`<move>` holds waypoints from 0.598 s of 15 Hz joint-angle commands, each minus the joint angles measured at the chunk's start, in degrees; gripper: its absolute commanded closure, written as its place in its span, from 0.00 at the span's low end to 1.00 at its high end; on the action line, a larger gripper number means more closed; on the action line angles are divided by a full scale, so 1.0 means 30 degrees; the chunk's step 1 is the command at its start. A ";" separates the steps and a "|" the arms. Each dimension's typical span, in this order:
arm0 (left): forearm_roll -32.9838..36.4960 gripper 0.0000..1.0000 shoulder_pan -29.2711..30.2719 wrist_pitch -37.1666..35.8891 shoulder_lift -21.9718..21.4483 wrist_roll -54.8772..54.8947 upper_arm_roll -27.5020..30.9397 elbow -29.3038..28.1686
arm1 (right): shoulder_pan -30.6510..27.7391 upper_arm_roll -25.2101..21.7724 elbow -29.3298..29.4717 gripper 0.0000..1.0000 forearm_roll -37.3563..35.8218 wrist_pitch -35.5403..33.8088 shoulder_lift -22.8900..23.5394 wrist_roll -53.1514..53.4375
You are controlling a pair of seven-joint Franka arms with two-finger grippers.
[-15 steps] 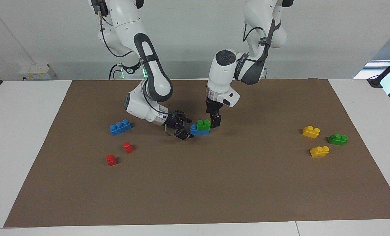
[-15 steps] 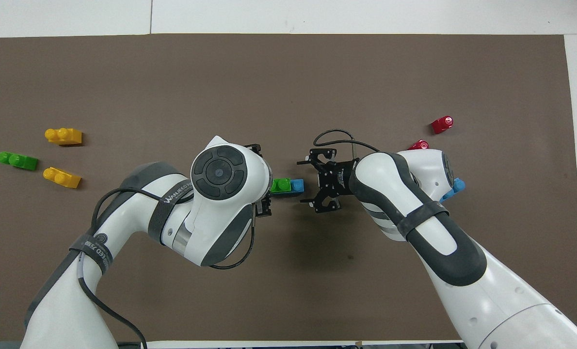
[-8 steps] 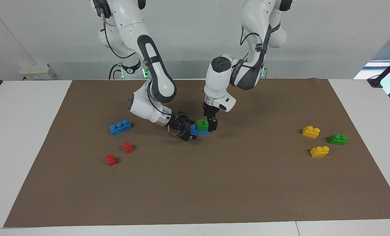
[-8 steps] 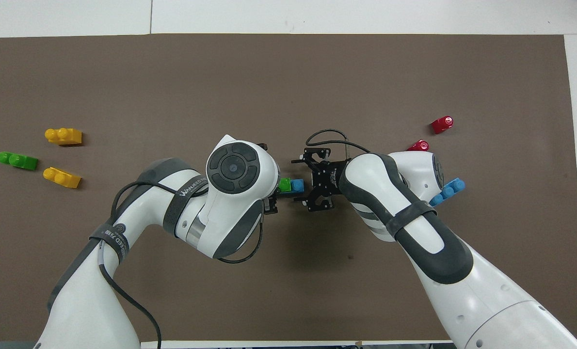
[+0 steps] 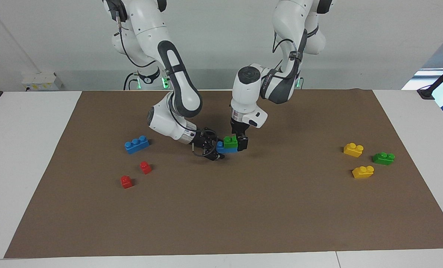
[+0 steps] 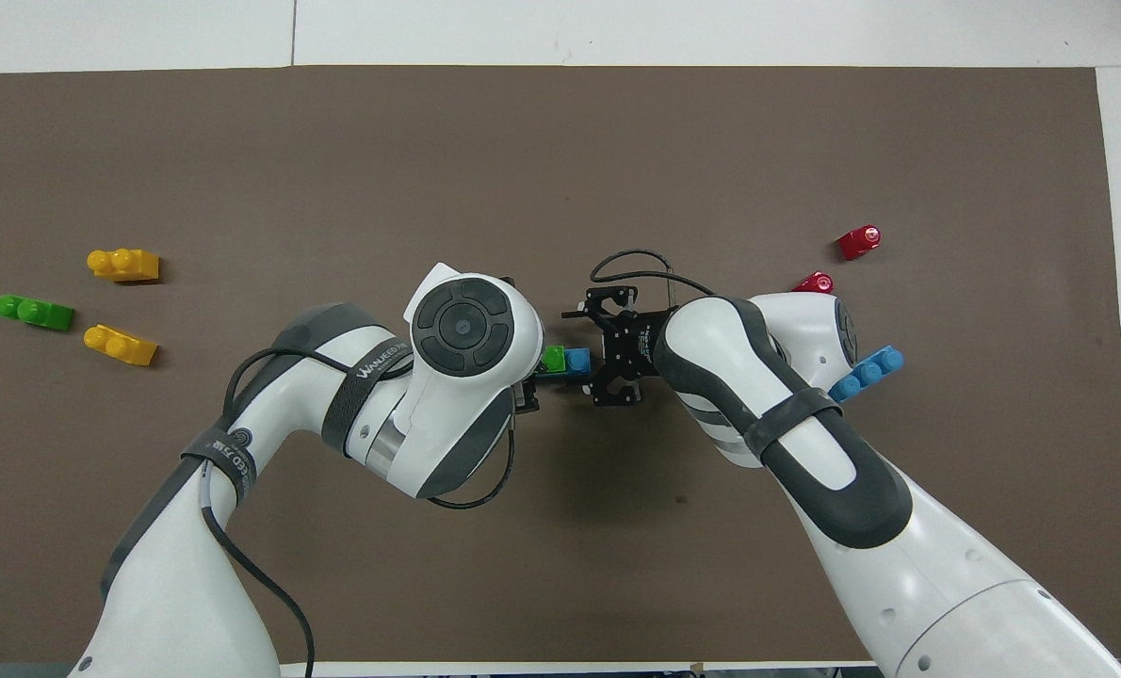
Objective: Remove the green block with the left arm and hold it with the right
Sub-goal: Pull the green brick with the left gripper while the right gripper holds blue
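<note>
The green block (image 5: 230, 141) sits stacked on a blue brick (image 5: 227, 149) in the middle of the brown mat; both also show in the overhead view, the green block (image 6: 553, 359) beside the blue brick (image 6: 578, 360). My left gripper (image 5: 240, 144) points down at the green block, one finger (image 5: 243, 143) beside it on the left arm's end; its wrist hides most of it from above. It looks open. My right gripper (image 5: 214, 149) lies low and slants down, open, its fingers either side of the blue brick's end (image 6: 598, 359).
A darker green brick (image 5: 383, 158) and two yellow bricks (image 5: 353, 149) (image 5: 363, 171) lie toward the left arm's end. A long blue brick (image 5: 137, 144) and two red bricks (image 5: 145, 167) (image 5: 126, 181) lie toward the right arm's end.
Both grippers have closed in on the stack. The left gripper came down beside the green block; the right gripper slid in around the blue brick's end. The bricks have not moved.
</note>
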 commanded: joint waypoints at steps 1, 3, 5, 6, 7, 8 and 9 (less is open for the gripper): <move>0.0365 0.00 -0.0474 0.0313 0.0448 -0.0944 0.0256 0.0277 | 0.0026 -0.0009 0.0309 0.31 0.0632 0.0286 0.0268 -0.0284; 0.0365 0.00 -0.0503 0.0488 0.0537 -0.1062 0.0256 0.0277 | -0.0003 -0.0009 0.0309 0.46 0.0632 0.0286 0.0268 -0.0284; 0.0395 0.00 -0.0503 0.0577 0.0567 -0.1150 0.0256 0.0277 | -0.0004 -0.0009 0.0309 0.57 0.0632 0.0286 0.0268 -0.0225; 0.0395 0.00 -0.0503 0.0577 0.0567 -0.1179 0.0256 0.0277 | -0.0033 -0.0009 0.0309 0.65 0.0632 0.0257 0.0268 -0.0196; 0.0395 0.00 -0.0590 0.0577 0.0567 -0.1179 0.0256 0.0248 | -0.0091 -0.0009 0.0309 0.70 0.0632 0.0199 0.0268 -0.0196; 0.0395 0.00 -0.0591 0.0606 0.0567 -0.1179 0.0256 0.0219 | -0.0120 -0.0009 0.0309 0.77 0.0632 0.0198 0.0268 -0.0167; 0.0395 0.00 -0.0591 0.0694 0.0567 -0.1208 0.0256 0.0131 | -0.0150 -0.0009 0.0309 0.85 0.0632 0.0198 0.0268 -0.0166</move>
